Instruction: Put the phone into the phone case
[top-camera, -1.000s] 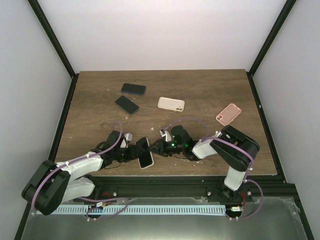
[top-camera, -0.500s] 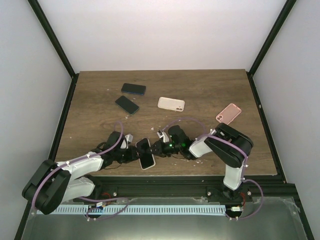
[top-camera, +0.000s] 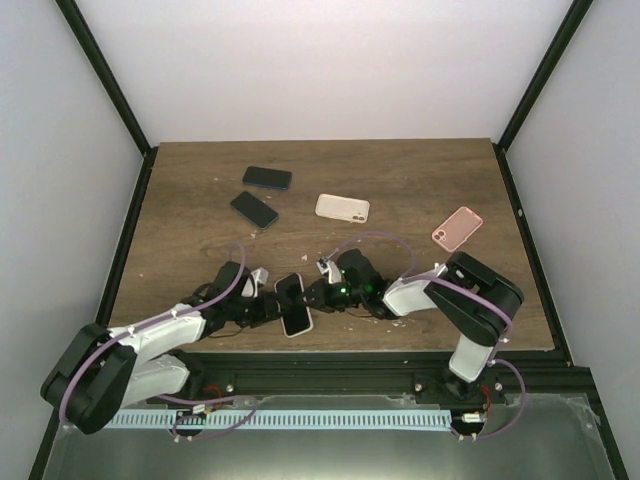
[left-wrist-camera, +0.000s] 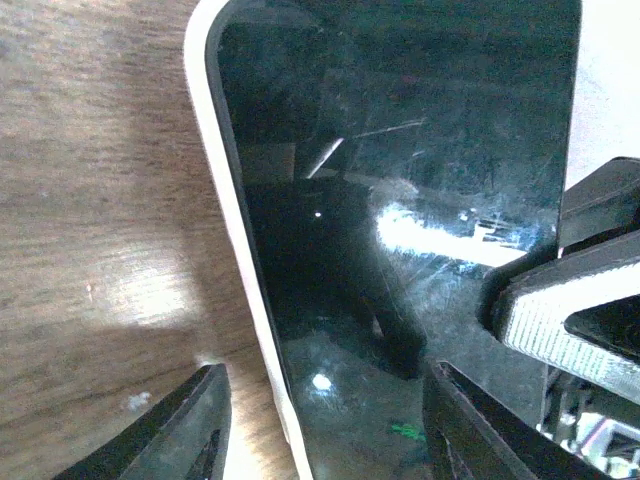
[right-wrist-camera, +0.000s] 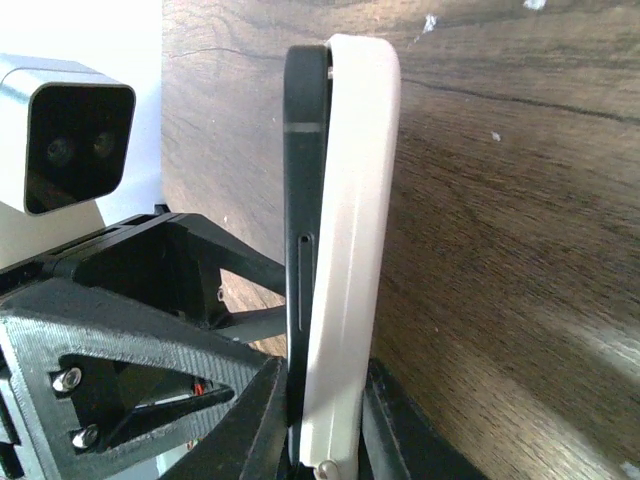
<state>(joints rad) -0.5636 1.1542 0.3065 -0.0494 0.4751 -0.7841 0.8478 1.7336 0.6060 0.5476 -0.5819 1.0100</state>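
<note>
A black phone (top-camera: 290, 297) sits partly in a white case (top-camera: 296, 322) near the table's front edge, between both grippers. My right gripper (top-camera: 313, 296) is shut on the phone and case together. In the right wrist view its jaws pinch the black phone edge (right-wrist-camera: 303, 250) against the white case (right-wrist-camera: 352, 250), and they stand on edge above the wood. My left gripper (top-camera: 268, 309) is open. In the left wrist view one finger (left-wrist-camera: 190, 425) lies over the wood and the other over the dark screen (left-wrist-camera: 400, 180), either side of the case rim (left-wrist-camera: 228, 200).
Two dark phones (top-camera: 267, 177) (top-camera: 254, 209) lie at the back left. A beige case (top-camera: 342, 207) lies at the back middle and a pink case (top-camera: 457, 227) to the right. Small white specks (top-camera: 318, 243) dot the wood behind the grippers.
The right arm has shifted slightly but the phone in its case has hardly moved. The left gripper stays open against it.
</note>
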